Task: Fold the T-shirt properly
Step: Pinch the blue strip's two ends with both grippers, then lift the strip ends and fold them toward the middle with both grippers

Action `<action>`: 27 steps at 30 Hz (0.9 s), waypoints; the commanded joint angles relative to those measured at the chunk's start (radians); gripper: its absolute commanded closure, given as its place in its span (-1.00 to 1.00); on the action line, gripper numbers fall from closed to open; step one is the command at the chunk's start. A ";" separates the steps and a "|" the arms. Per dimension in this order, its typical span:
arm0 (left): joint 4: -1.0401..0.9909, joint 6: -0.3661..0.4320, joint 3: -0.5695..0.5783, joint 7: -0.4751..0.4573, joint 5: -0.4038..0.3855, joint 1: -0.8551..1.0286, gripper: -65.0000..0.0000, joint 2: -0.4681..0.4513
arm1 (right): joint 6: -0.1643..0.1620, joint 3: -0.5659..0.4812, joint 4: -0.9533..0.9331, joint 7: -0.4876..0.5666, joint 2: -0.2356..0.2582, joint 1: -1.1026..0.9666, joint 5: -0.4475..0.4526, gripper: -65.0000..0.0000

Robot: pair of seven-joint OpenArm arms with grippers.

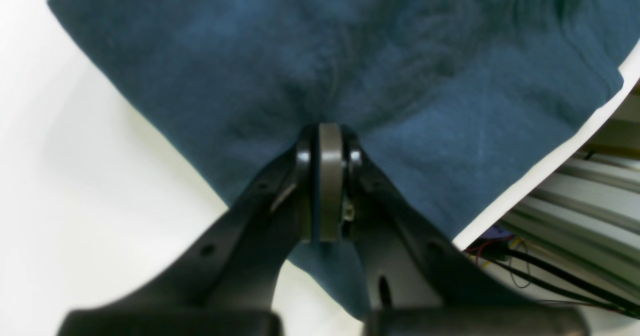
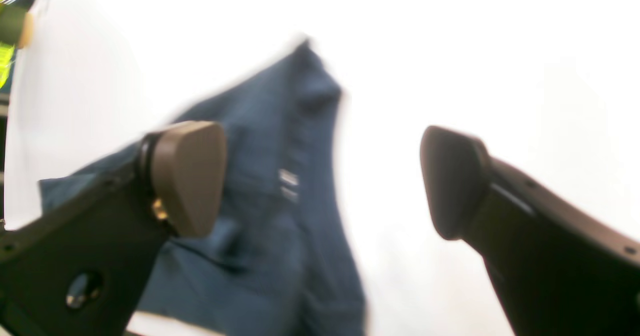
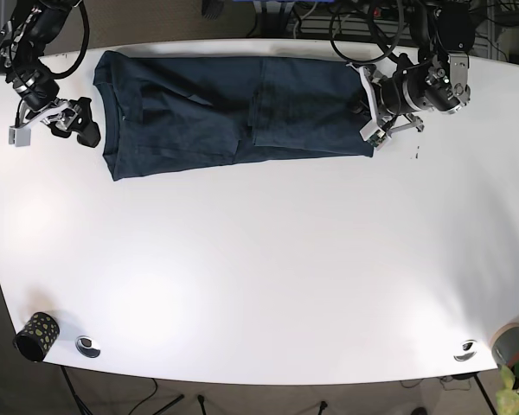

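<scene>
Lengthwise, the blue T-shirt (image 3: 229,112) runs from 9 to 3 o'clock along the table's (image 3: 268,277) 12 o'clock edge, its collar end toward 9. At its 3 o'clock end the left gripper (image 1: 324,141) pinches the cloth tight. The right gripper (image 2: 325,181) gapes wide beside the collar end, holding nothing.

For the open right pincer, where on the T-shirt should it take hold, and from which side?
Probably the T-shirt's short edge beside the right pincer, near a corner, coming in low from the table side. The cloth lies flat in a long folded band, so only its border offers a lip to pinch. The left pincer is shut on the opposite end, so a matching grip there would suit.
</scene>
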 commanded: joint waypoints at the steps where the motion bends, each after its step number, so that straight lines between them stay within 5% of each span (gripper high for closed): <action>1: 0.010 -0.005 -0.005 -0.014 -0.011 -0.007 1.00 -0.008 | 0.013 0.003 -0.058 0.016 0.036 0.003 0.025 -0.80; 11: -0.001 -0.005 -0.045 -0.015 -0.011 -0.024 1.00 -0.008 | 0.013 -0.081 -0.093 0.016 -0.045 -0.040 0.025 -0.80; 22: -0.002 -0.005 -0.045 -0.015 -0.011 -0.034 1.00 -0.003 | 0.010 -0.258 0.084 0.016 -0.144 -0.071 0.011 -0.79; 25: -0.002 -0.005 -0.045 -0.015 -0.011 -0.034 1.00 -0.002 | 0.010 -0.267 0.087 0.016 -0.145 -0.068 -0.026 -0.61; 27: -0.002 -0.005 -0.045 -0.015 -0.011 -0.034 1.00 -0.002 | 0.010 -0.267 0.085 0.017 -0.145 -0.063 -0.061 -0.32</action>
